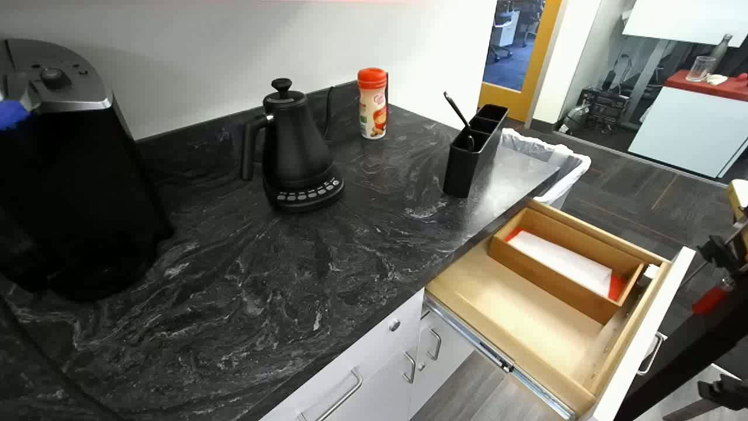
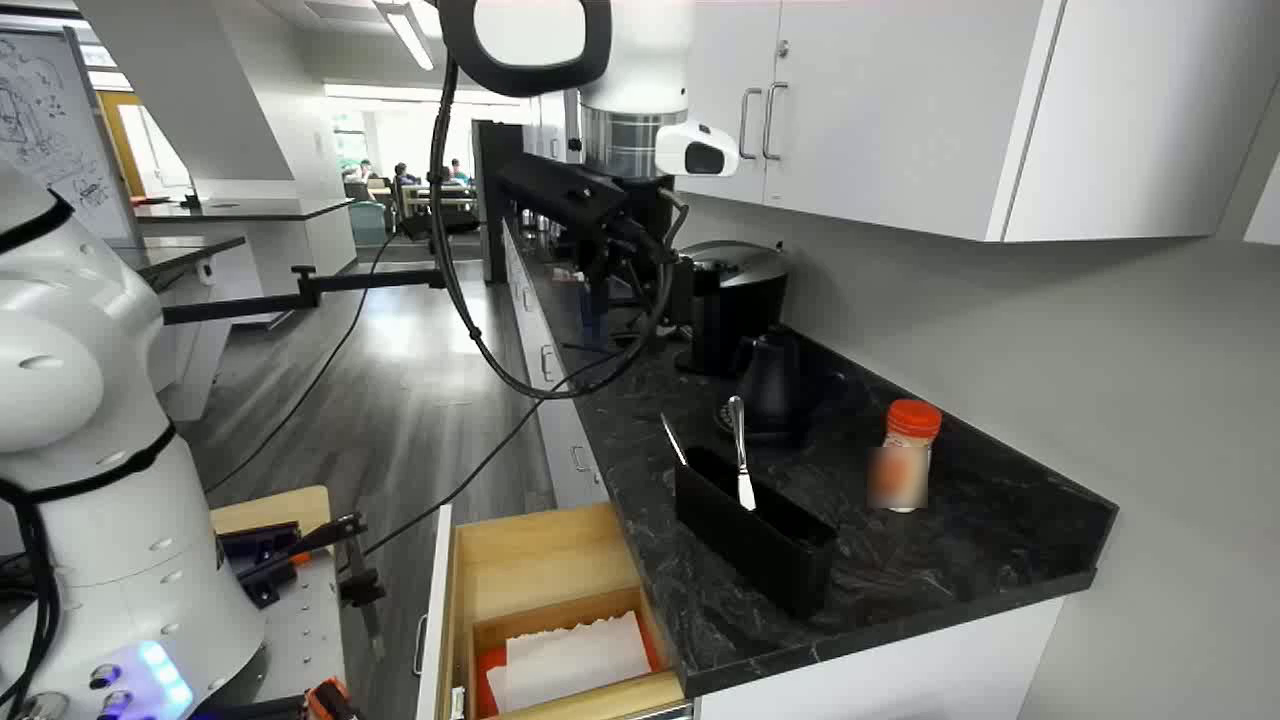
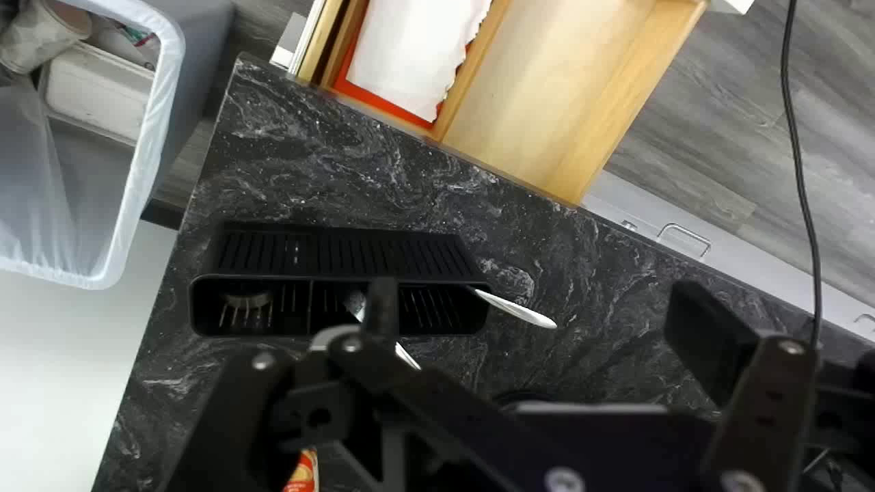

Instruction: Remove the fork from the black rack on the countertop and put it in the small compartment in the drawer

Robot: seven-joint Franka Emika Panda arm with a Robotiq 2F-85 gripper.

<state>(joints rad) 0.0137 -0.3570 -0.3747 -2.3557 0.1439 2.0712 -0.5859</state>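
fork (image 1: 457,111) seated in the black rack (image 1: 459,175), gripper (image 3: 530,294) spread wide above the countertop (image 1: 280,280)

in an exterior view, the fork is seen as a thin dark handle, tilted, its upper end raised above the rim of the rack and its head hidden. the black rack is set upright near the countertop's edge, close to the pulled-out drawer (image 1: 526,310). within the drawer, the small compartment (image 1: 549,280) is walled off in wood, and a white sheet (image 1: 564,262) is laid in it over something red (image 1: 616,286). a black kettle (image 1: 298,146), a red-capped bottle (image 1: 372,111) and a coffee machine (image 1: 76,199) are stood elsewhere on the countertop.

in an exterior view, the gripper is held by the robot arm (image 2: 640,50) high over the countertop, well apart from the rack. two silvery utensils (image 2: 740,455) are held by the rack (which of them is the fork cannot be told): a slim one (image 2: 674,440) is leaned out at the far end, a thicker handle (image 2: 738,425) is raised near the middle.

in the wrist view, the fingers (image 3: 383,307) are parted by a broad gap and nothing is gripped between them. the rack is partly hidden by one finger; just beside the countertop, a lined waste bin (image 3: 145,157) is seen.
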